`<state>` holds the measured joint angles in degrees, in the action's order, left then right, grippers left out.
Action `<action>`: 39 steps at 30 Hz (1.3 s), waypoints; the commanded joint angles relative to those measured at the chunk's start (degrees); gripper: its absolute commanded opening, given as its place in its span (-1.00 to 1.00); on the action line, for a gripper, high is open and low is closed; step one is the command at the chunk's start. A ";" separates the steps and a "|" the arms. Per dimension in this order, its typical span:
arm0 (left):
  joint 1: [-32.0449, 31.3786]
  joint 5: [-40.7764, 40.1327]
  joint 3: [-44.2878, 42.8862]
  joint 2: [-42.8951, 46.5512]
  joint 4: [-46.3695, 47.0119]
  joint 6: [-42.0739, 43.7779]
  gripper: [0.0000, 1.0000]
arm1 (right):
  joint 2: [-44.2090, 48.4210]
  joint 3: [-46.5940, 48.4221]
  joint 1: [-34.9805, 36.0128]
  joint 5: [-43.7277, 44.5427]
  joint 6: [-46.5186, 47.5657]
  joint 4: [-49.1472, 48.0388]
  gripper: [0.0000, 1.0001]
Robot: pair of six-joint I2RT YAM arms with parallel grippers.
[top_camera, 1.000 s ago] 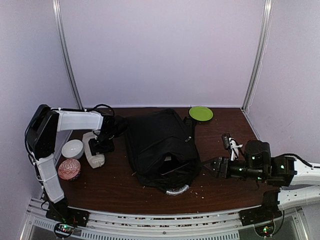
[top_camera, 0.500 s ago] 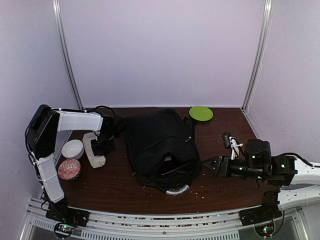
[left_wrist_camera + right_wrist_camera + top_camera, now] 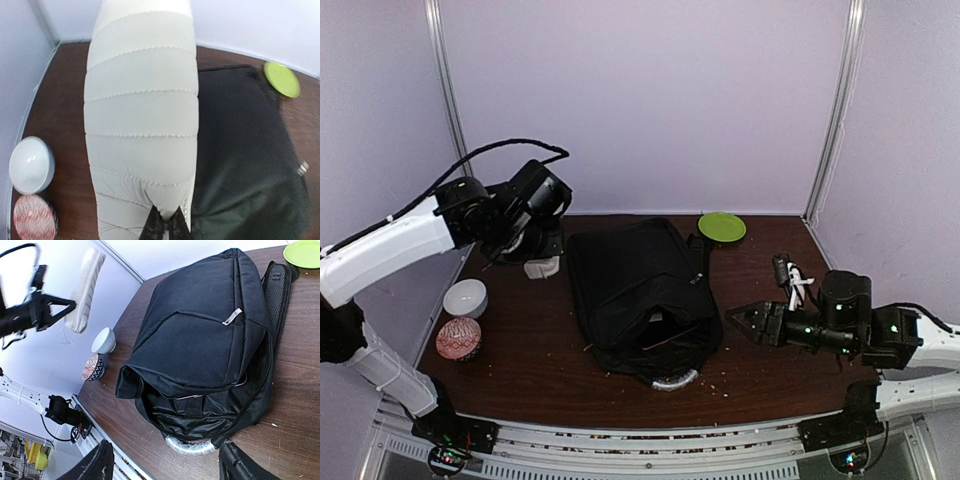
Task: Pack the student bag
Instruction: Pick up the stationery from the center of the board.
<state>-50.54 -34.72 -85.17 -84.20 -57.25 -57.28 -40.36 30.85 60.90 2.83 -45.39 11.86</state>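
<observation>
The student bag (image 3: 640, 290) is a large black backpack lying flat mid-table, its mouth gaping toward the near edge beside a grey handle (image 3: 672, 381). In the left wrist view the bag (image 3: 245, 150) lies to the right. My left gripper (image 3: 533, 250) is raised above the table's back left, shut on the end of a quilted beige pouch (image 3: 142, 125) that hangs from it; the pouch (image 3: 85, 290) also shows in the right wrist view. My right gripper (image 3: 740, 320) hovers low, right of the bag's mouth (image 3: 200, 410), open and holding nothing.
A green plate (image 3: 721, 226) sits behind the bag. A white bowl (image 3: 466, 297) and a patterned bowl (image 3: 458, 338) stand at the left edge. Crumbs dot the wood near the front.
My left gripper closed on the beige pouch and lifted it off the table, up and back. The right gripper shifted slightly and stayed open.
</observation>
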 commanded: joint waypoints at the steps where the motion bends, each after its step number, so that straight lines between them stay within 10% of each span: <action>1: -10.37 3.01 6.55 6.60 17.68 25.50 -1.00 | 2.09 3.23 0.27 1.83 1.80 -0.87 0.45; 15: -22.39 9.34 14.06 4.00 41.78 31.21 -1.00 | -0.54 2.10 0.29 7.62 -7.61 -17.37 0.56; 39: -24.87 12.98 15.74 2.27 45.25 30.50 -1.00 | -19.33 12.49 0.09 2.30 -10.90 -26.44 0.15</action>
<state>-75.11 -23.03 -69.93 -82.94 -15.55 -27.51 -58.67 40.27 60.90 7.49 -57.28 -13.26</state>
